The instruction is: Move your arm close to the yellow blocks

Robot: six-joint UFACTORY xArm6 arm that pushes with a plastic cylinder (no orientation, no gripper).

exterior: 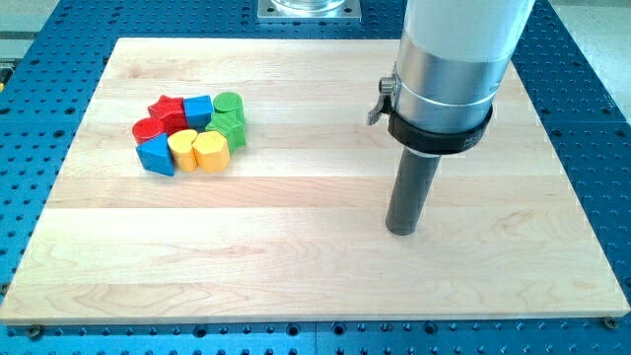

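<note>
Two yellow blocks sit side by side in a cluster at the view's upper left: a yellow rounded block (182, 149) and a yellow heart-like block (211, 151). Touching them are a blue triangular block (155, 155), a red round block (148, 129), a red star block (169, 111), a blue cube (197, 109) and two green blocks (228, 104) (230, 129). My tip (401, 229) rests on the wooden board (315, 276) right of centre, far to the right of the cluster and a little lower in the view, touching no block.
The board lies on a blue perforated table (592, 89). The arm's white and silver body (444, 69) rises above the rod at the view's upper right. A grey metal mount (309, 9) sits at the top edge.
</note>
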